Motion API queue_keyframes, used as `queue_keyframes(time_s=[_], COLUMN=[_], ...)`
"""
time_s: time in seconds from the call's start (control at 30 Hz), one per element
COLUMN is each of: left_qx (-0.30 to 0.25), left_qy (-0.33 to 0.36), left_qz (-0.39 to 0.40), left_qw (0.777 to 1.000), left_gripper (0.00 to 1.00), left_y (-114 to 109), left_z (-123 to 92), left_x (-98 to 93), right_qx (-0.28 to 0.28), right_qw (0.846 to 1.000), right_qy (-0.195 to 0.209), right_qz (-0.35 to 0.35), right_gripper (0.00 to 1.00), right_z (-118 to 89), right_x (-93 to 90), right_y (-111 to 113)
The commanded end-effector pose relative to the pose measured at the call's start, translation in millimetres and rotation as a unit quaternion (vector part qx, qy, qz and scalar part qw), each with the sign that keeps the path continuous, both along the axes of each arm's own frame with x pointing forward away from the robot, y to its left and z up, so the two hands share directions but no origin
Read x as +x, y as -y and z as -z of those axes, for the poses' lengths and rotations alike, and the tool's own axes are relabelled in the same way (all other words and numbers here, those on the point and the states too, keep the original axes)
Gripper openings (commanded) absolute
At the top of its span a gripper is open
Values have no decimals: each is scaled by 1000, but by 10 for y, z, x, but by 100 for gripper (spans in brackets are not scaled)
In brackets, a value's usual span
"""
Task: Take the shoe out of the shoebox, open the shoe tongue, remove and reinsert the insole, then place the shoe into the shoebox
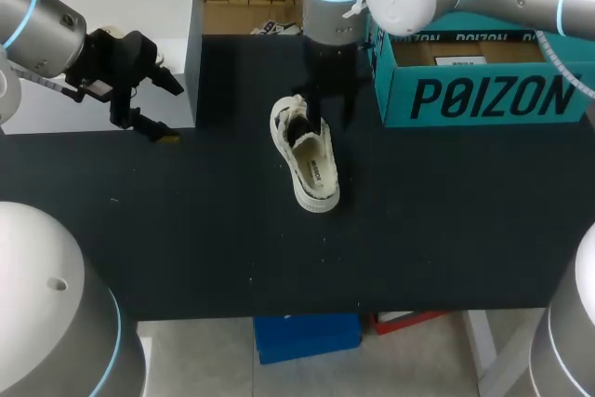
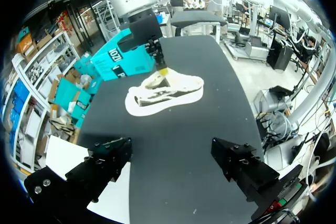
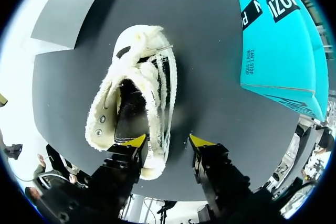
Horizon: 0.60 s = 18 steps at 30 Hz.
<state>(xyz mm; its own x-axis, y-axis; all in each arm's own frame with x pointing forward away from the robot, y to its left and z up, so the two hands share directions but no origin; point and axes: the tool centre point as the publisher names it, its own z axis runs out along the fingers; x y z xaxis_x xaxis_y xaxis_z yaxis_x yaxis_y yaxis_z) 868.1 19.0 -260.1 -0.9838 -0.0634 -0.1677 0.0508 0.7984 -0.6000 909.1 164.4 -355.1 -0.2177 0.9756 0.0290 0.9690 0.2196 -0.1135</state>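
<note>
Just under the right pincer [image 3: 169,142], the shoe [image 3: 134,95] lies on the dark counter [image 1: 232,230], out of the shoebox [image 1: 483,81], its opening turned up toward the pincer. The pincer stands moderately wide and holds nothing; one of its yellow fingertips [image 3: 137,141] sits at the front end of the opening, by the fuzzy collar, while the other hangs beside the shoe over bare counter, clear of it. Whether the first tip touches the collar or dips inside is hard to make out, since the finger covers that spot; the heel shows clear of that finger in the head view, and the toe points ahead of the pincer. A dark piece shows inside the opening, but I cannot tell whether it is tongue or insole.

Beside the right pincer, on the free finger's side, stands the teal shoebox, apart from the shoe. The right wrist view cuts it off, and in the head view the right arm covers part of its open top, so its inside cannot be judged; the right fingers show there as dark shapes below that arm's wrist.

Well away from the shoe, the left pincer [image 1: 177,114] hangs wide and empty, one finger over a white box [image 1: 102,44], the other over the counter. The shoe lies far ahead of it; its own wrist view shows only black fingers, the yellow tips out of sight.
</note>
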Motion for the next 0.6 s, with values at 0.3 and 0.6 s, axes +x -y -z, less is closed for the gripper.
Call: queue_keyframes(time_s=[0.3,0.6], left_qx=[0,0], left_qy=[2,2], left_qz=[-1,-1], left_qw=[1000,1000], left_gripper=[100,100], left_y=[-1,-1], left_z=[8,8], left_x=[-9,-9], right_qx=[11,14], right_qw=[1000,1000], right_qy=[-1,-5], right_qz=[-4,-9], right_gripper=[46,46], right_z=[203,320], right_x=[42,83], right_y=[-17,-1])
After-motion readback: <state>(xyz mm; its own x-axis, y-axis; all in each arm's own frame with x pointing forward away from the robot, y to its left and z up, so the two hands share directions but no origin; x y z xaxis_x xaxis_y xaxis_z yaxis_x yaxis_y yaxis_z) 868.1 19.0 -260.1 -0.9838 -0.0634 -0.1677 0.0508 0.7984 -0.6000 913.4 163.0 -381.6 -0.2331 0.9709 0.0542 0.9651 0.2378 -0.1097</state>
